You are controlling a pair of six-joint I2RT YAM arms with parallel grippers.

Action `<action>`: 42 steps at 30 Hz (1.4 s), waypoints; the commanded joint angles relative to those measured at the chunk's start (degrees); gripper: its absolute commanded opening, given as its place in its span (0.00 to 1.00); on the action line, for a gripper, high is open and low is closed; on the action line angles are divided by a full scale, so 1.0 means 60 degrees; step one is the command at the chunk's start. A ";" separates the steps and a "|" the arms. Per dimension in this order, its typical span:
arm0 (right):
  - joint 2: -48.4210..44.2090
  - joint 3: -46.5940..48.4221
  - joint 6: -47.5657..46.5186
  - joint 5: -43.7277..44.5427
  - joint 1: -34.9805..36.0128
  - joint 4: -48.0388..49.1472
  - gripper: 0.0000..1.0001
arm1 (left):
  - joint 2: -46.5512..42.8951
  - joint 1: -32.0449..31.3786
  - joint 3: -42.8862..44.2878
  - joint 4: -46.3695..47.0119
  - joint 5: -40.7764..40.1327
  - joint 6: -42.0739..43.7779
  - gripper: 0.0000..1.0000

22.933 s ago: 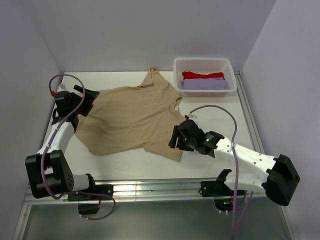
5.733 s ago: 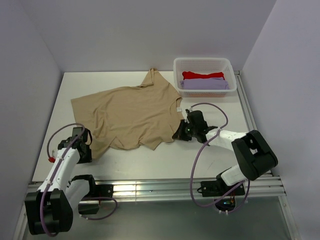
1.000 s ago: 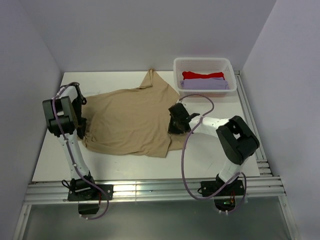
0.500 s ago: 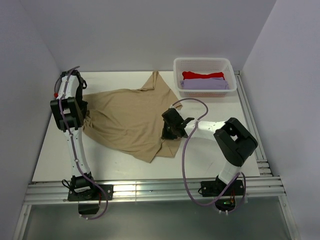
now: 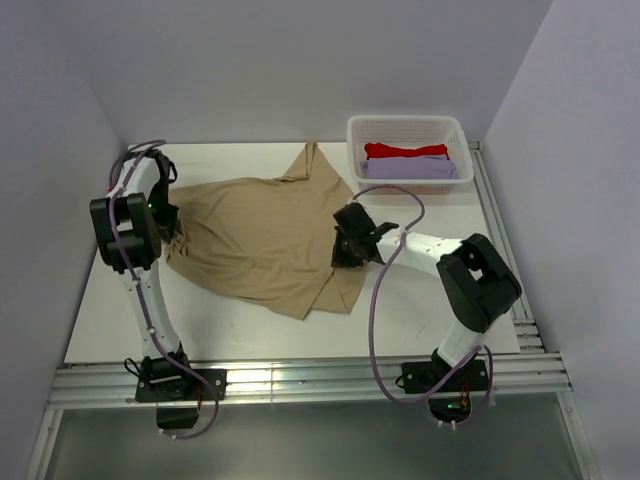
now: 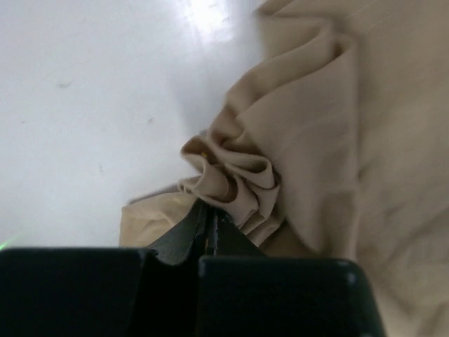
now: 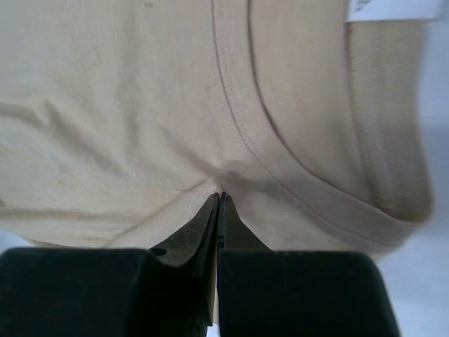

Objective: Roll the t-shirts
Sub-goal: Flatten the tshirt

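Where the table lies bare: the white table top [image 5: 250, 335] shows a wide strip along the near edge, up to the metal rail [image 5: 300, 380]. Narrower strips show at the far left and at the right, between cloth and wall.
Edges: grey walls close in at left, far and right. A white plastic lattice basket [image 5: 405, 119] fills the far-right corner.
Basket load: folded red t-shirt [image 5: 405, 151] on the far side, folded lavender t-shirt [image 5: 408, 168] on the near side, the two touching.
Shirt position: tan-beige short-sleeved cotton t-shirt [image 5: 260, 240] lies mid-table, spread but rumpled. One point reaches toward the far edge, just left of the basket. Its near-right corner is folded over on itself.
Left gripper [image 5: 171, 230]: at the shirt's left edge, fingers pressed together, pinching a bunched gather of tan cloth.
Right gripper [image 5: 337, 260]: at the shirt's right side, fingers pressed together, nipping the cloth.
Shirt to grippers: lies between the two, each holding one side.
Left wrist view only: the gather [image 6: 235, 175] shows as tight ruffles at the fingertips, with bare table to the left of it.
Right wrist view only: the pinch sits just beside the neckline ribbing [image 7: 309, 189]. A small white label [image 7: 382, 8] shows at the top edge.
Top view only: basket, walls, rail, both arms whole.
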 commanded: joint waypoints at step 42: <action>-0.6735 -0.0927 -0.1277 -0.0424 0.1674 -0.0955 0.00 | -1.1917 0.1810 -0.8696 0.3453 -0.0124 0.4264 0.00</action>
